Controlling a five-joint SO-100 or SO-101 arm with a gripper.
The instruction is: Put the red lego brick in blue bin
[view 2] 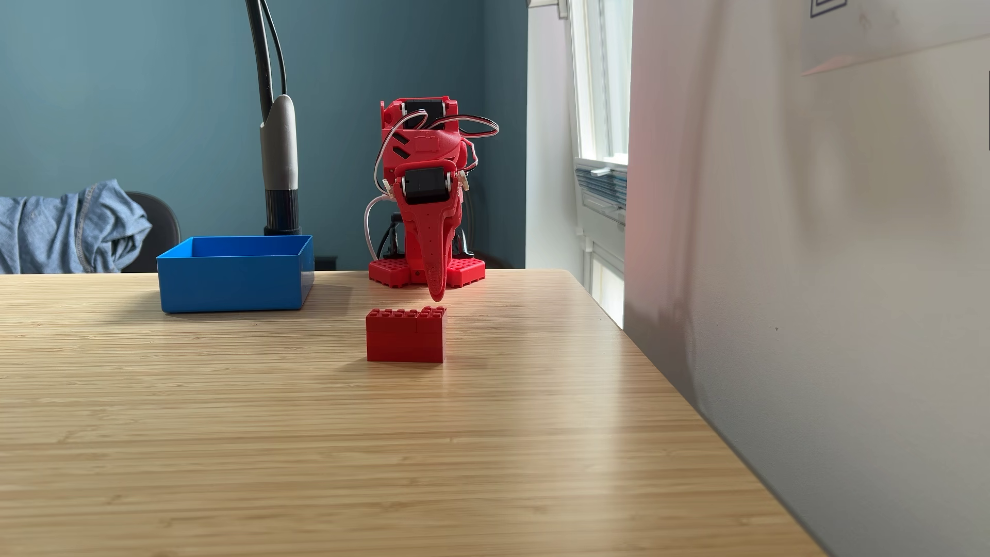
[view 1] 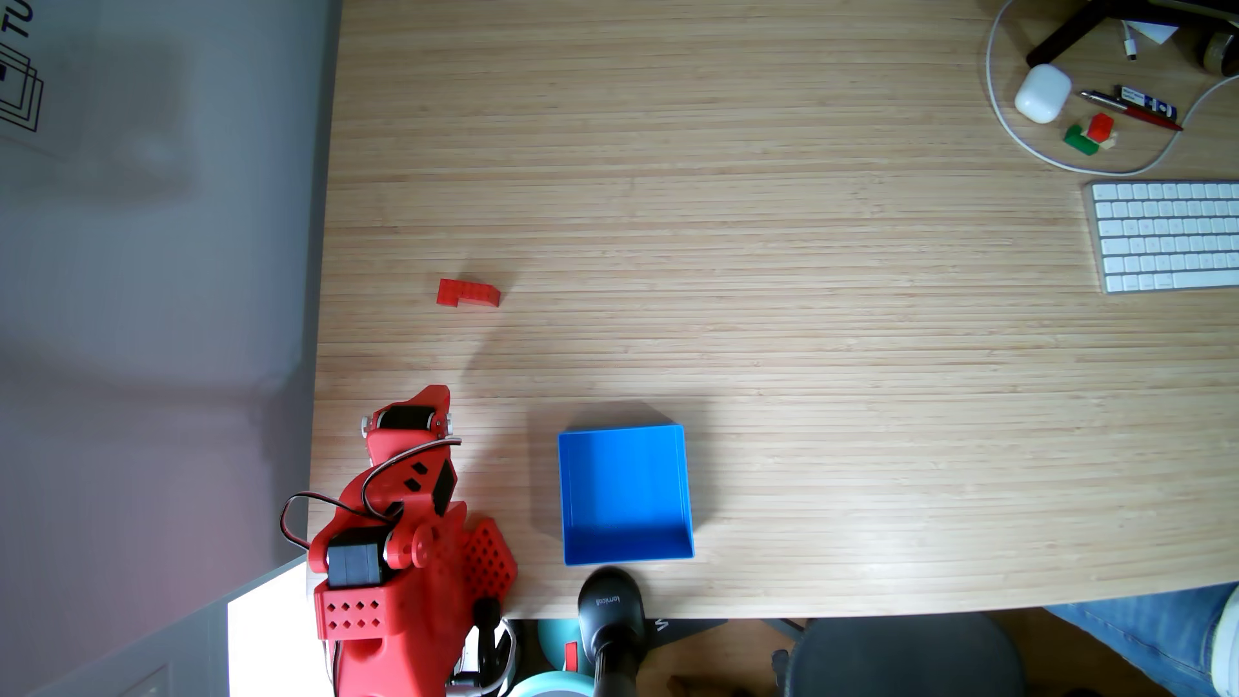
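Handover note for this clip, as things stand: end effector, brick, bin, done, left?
End effector: looks shut, holding nothing, folded near the arm's base, pointing down above the table.
Red lego brick: on the table beyond the end effector, untouched.
Blue bin: empty, to the right of the arm in the top-down fixed view.
Done: nothing.
Left: reach, grasp the brick, carry it over, release in the bin.

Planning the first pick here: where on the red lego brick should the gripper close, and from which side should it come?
Likely from above, closing across the narrow width of the long arm of the red lego brick. It sits flat, studs up, apart from the blue bin, with bare table around it. The gripper looks shut and must open first.
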